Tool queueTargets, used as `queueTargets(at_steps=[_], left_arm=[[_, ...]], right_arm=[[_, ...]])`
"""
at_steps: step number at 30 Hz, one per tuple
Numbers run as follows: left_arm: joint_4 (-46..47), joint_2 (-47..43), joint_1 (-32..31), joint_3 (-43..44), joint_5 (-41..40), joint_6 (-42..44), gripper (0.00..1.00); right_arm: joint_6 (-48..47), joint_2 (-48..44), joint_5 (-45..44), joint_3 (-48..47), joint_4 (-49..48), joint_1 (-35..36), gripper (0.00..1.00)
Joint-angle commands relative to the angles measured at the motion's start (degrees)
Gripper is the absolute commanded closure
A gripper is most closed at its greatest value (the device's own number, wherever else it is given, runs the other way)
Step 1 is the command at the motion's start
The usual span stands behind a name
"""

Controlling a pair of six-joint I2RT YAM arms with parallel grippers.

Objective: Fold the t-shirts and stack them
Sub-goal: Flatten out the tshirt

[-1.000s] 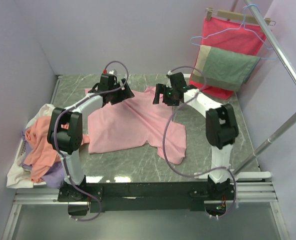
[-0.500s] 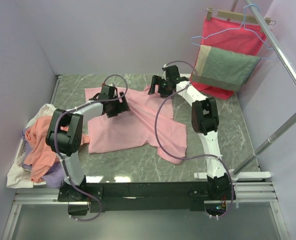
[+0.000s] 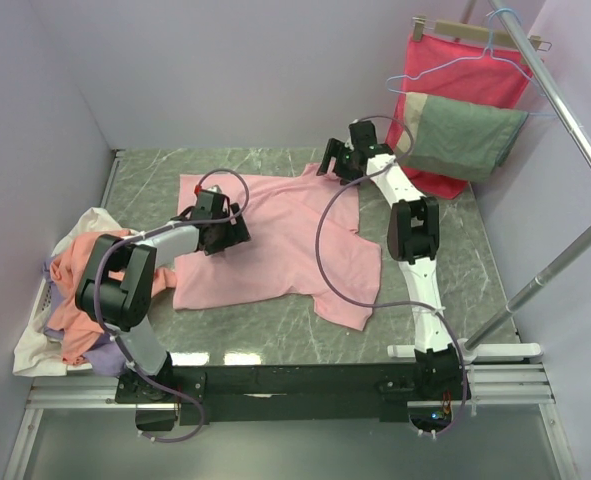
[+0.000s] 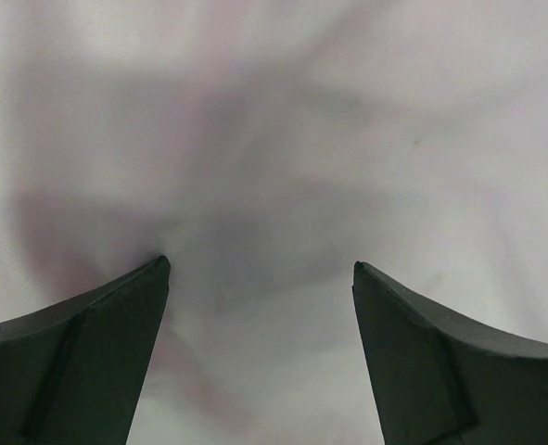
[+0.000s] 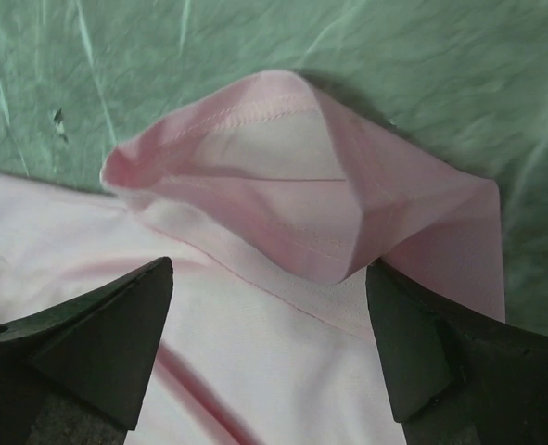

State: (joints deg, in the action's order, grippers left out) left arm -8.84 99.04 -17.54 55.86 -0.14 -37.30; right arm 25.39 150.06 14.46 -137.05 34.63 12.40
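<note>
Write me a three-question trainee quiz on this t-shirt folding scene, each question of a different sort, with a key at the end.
1. True or false: the pink t-shirt lies spread on the table, apart from the pile of shirts at the left edge.
2. In the right wrist view, what lies between the fingers of the right gripper? A: bare table only. B: a turned-over edge of the pink t-shirt. C: a white sock.
3. Fill in: the left gripper hangs over the pink fabric with its jaws ____.

Key: 1 true; 2 B; 3 open.
</note>
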Motion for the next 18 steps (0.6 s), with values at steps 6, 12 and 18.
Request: queueTargets(at_steps=[6, 12, 18], left_arm=[[-14.45, 0.45, 0.22, 1.18, -14.62, 0.74, 0.11], [-11.90, -4.20, 0.05, 4.78, -13.13, 1.53, 0.09], [-12.42, -11.67, -0.56, 7.51, -11.37, 1.70, 0.09]], right_arm=[[2.13, 0.50, 2.22, -1.03, -2.72, -3.26, 0.04], [-1.21, -8.89, 10.05, 11.06, -15.36, -2.39, 0.00], [-4.02, -26.99, 9.80, 29.55, -24.44, -0.54, 0.00]])
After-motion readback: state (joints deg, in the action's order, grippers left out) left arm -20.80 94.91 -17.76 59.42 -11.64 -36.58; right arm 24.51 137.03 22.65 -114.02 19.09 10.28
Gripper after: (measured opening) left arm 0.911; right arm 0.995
